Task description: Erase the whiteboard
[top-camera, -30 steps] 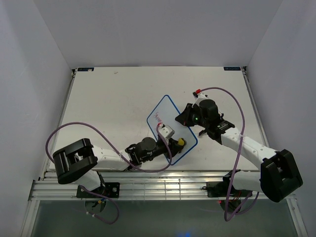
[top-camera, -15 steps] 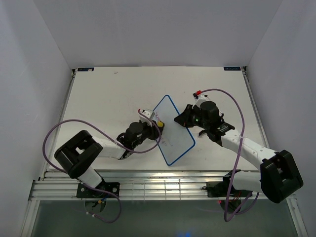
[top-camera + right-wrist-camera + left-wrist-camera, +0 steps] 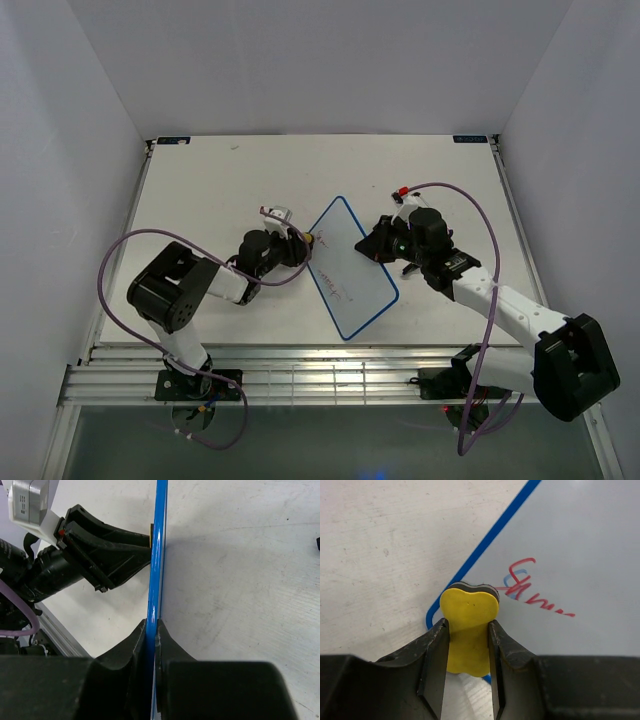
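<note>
The whiteboard [image 3: 350, 268], white with a thin blue rim, lies at the table's middle. Red handwriting [image 3: 530, 587] shows near its left corner, and a second line of it remains lower down. My left gripper [image 3: 303, 243] is shut on a small yellow sponge [image 3: 468, 625], whose tip rests on the board's left corner beside the red marks. My right gripper [image 3: 375, 247] is shut on the board's right rim, seen edge-on as a blue line [image 3: 156, 570] between its fingers [image 3: 137, 645].
White tabletop [image 3: 220, 190] surrounds the board. Enclosure walls stand at the left, right and back. A metal rail [image 3: 330, 365] runs along the near edge. Purple cables [image 3: 470, 205] loop from both arms.
My left gripper has swept the sponge from the board's lower right end up to its left corner. The writing is still there. The board has turned slightly.
</note>
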Motion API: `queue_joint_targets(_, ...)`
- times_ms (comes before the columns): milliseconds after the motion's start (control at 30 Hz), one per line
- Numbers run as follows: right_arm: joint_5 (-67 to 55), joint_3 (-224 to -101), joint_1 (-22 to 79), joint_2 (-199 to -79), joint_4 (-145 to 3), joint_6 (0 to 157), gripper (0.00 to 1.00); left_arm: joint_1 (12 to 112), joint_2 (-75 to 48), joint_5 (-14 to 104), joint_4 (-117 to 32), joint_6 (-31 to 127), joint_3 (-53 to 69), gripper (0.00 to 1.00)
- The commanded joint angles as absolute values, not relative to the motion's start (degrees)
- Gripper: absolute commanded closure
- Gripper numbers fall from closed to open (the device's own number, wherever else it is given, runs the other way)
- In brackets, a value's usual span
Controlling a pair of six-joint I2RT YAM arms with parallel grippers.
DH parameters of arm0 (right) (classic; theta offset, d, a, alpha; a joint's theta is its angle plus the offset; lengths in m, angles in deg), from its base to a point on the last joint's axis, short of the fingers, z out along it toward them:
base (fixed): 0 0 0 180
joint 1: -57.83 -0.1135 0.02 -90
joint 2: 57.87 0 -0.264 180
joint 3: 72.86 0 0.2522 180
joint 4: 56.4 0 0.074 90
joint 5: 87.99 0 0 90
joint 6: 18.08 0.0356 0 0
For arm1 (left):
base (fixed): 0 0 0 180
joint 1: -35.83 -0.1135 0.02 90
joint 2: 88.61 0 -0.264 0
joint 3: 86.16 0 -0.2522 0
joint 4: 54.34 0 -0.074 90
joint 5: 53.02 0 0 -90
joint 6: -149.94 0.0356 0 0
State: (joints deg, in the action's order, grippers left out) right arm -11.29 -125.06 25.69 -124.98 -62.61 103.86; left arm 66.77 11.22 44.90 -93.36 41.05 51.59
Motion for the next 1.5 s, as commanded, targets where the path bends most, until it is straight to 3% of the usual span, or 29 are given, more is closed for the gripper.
queue_joint_targets(0, -25.7, -124.1, 22.9, -123.8, -67.0, 100.8, 0.92, 65.8, 12.4, 49.1, -94.0, 41.9, 48.1, 1.00)
queue_joint_targets(267, -26.0, -124.7, 22.9, -126.0, -67.1, 99.6, 0.92, 66.3, 12.6, 57.4, -93.0, 40.2, 43.6, 1.00)
queue_joint_targets(867, -26.4, -125.8, 22.9, -125.9, -66.0, 100.1, 0.92, 81.0, 8.2, 52.1, -91.6, 39.1, 48.2, 1.00)
queue_joint_targets(1233, -25.7, -126.8, 22.9, -124.1, -66.0, 101.4, 0.92, 70.7, 9.7, 49.7, -89.4, 37.3, 48.3, 1.00)
queue_joint_targets(1467, -24.4, -128.3, 23.2, -124.5, -65.8, 102.7, 0.92, 70.0, 11.1, 47.0, -85.1, 39.1, 45.5, 1.00)
